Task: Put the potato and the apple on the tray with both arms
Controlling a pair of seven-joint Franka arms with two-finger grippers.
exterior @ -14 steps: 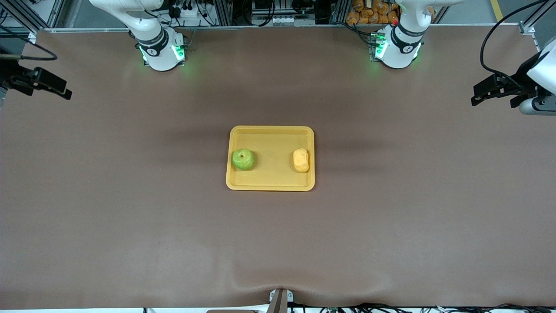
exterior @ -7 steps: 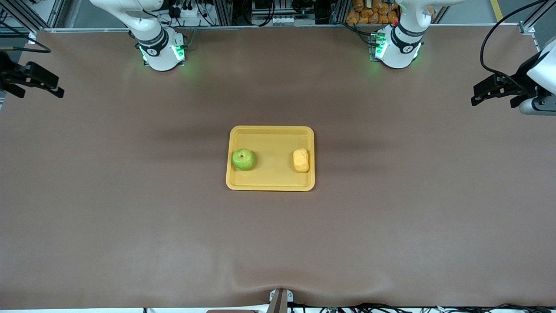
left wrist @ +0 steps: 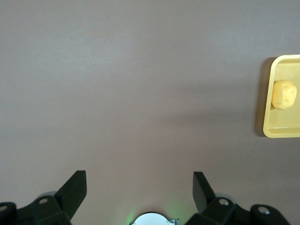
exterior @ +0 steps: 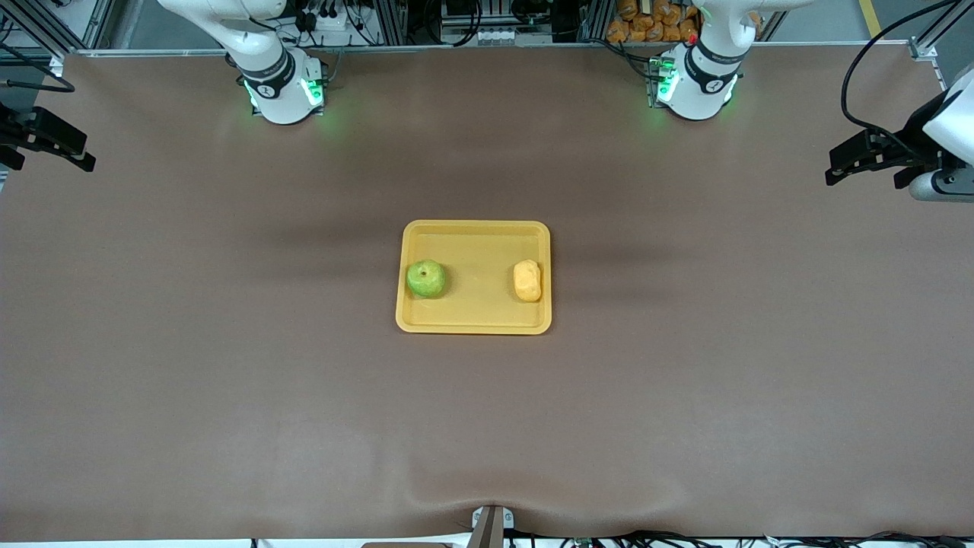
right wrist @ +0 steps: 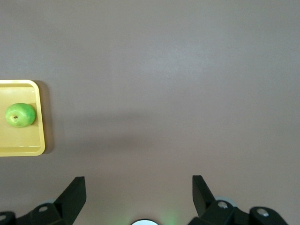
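The yellow-orange tray (exterior: 475, 313) lies at the middle of the table. The green apple (exterior: 425, 278) sits in it at the end toward the right arm. The yellow-orange potato (exterior: 526, 280) sits in it at the end toward the left arm. My left gripper (exterior: 835, 169) is open and empty over the table's edge at the left arm's end. My right gripper (exterior: 80, 156) is open and empty over the table's edge at the right arm's end. The left wrist view shows its gripper (left wrist: 139, 187), the potato (left wrist: 284, 94) and the tray (left wrist: 280, 130). The right wrist view shows its gripper (right wrist: 139, 187), the apple (right wrist: 20, 115) and the tray (right wrist: 21, 143).
The brown table mat (exterior: 487, 411) spreads around the tray. The arms' green-lit bases (exterior: 283, 91) (exterior: 694, 87) stand along the table's farthest edge. A small mount (exterior: 491, 525) sits at the nearest edge. Orange items (exterior: 647, 23) are stacked off the table by the left arm's base.
My right gripper has drawn farther away from the tray, toward the right arm's end of the table. The left arm, tray, apple and potato have not moved.
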